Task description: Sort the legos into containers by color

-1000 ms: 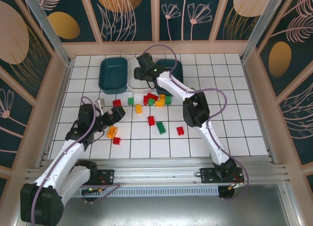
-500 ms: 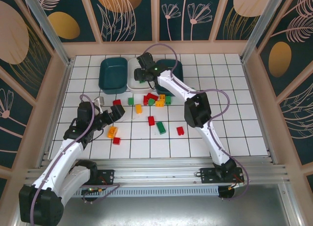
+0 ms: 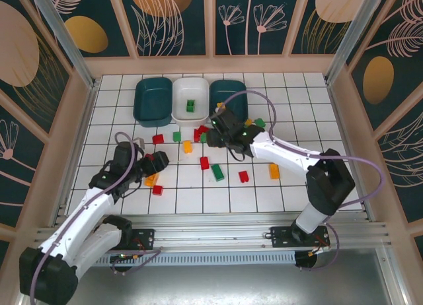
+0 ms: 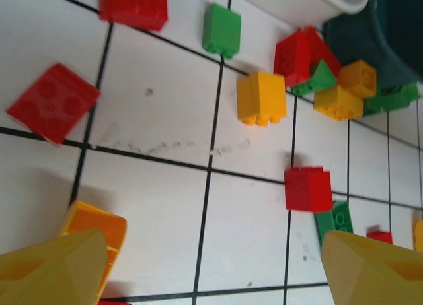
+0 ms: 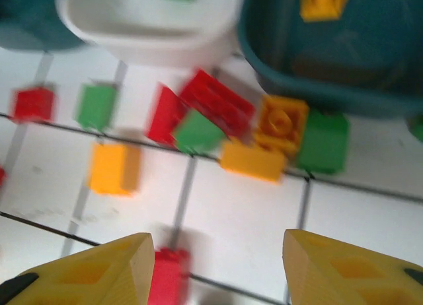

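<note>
Backed right gripper [image 3: 217, 125] nearward from white tub [image 3: 177, 113], leaving green lego [image 3: 190, 105] inside: one sorted. Spread empty-jawed, likewise left gripper [image 3: 160, 161] beside orange lego [image 4: 92, 229].

The white tiled worktop [image 3: 330, 173] is lit brightly and evenly from above in the top view, and only short, soft shadows are laid beside the legos [image 3: 217, 173]. In the left wrist view the worktop is rendered sharply, while the yellow fingers [image 4: 53, 272] of the left hand [image 4: 211, 259] are out of focus, and a grey shadow is cast toward the lower left corner. The right wrist view is blurred throughout: the legos are smeared and the white tub [image 5: 145, 28] is softened.
</note>
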You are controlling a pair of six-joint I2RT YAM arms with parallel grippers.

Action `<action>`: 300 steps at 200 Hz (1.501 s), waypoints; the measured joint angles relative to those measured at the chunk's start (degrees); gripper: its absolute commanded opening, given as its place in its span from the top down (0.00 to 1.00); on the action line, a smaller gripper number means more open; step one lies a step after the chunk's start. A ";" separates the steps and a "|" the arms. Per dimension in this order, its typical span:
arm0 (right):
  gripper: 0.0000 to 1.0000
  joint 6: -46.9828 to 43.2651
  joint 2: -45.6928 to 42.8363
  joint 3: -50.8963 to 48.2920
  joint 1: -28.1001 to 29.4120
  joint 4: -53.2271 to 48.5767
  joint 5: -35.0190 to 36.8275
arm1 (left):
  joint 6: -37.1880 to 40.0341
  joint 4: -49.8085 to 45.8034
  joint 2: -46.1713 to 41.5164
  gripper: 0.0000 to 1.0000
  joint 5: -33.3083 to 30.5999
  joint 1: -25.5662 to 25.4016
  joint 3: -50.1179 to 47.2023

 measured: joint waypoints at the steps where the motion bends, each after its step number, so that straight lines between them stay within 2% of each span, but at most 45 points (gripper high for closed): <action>1: 0.46 0.04 -0.07 -0.24 -0.02 -0.02 0.04 | -0.02 0.00 0.11 0.17 -0.04 -0.15 0.00; 32: 0.46 1.36 -1.60 -7.39 -1.11 -0.09 0.44 | -0.33 0.13 6.10 0.21 -2.80 -5.55 1.09; 54: 0.45 2.10 -3.69 -10.19 -3.13 -0.13 0.48 | -0.79 1.40 9.90 0.18 -4.15 -9.70 2.69; 81: 0.44 3.37 -9.40 -13.62 -8.63 0.57 0.70 | -3.65 7.04 17.92 0.13 -4.55 -17.97 6.19; 106: 0.44 3.80 -13.86 -16.55 -13.40 1.38 0.68 | -5.29 9.77 26.99 0.12 -5.64 -22.91 12.33; 129: 0.44 3.93 -16.65 -19.21 -14.40 1.55 0.44 | -5.84 11.02 34.69 0.19 -8.07 -23.89 18.27; 166: 0.44 3.91 -20.41 -22.45 -15.32 1.53 -0.20 | -6.10 11.78 43.15 0.29 -10.32 -23.82 22.62; 213: 0.44 3.89 -24.90 -24.74 -16.92 1.51 -0.22 | -5.62 10.82 51.32 0.34 -12.87 -25.16 26.23; 225: 0.45 3.89 -25.68 -25.35 -17.14 1.51 -0.28 | -5.57 10.82 52.30 0.39 -13.35 -25.35 26.29; 250: 0.45 3.87 -26.14 -26.03 -17.20 1.49 -0.74 | -5.27 10.67 54.42 0.56 -14.86 -25.40 26.40; 285: 0.46 3.87 -26.88 -26.73 -17.22 1.49 -1.36 | -5.09 10.56 54.27 0.96 -16.72 -25.38 26.53; 292: 0.46 3.87 -27.15 -26.77 -17.25 1.46 -1.53 | -4.94 10.34 54.03 1.00 -17.14 -25.38 26.45; 300: 0.46 3.89 -27.43 -26.77 -17.25 1.51 -1.68 | -4.61 9.66 53.42 1.00 -17.64 -25.38 26.43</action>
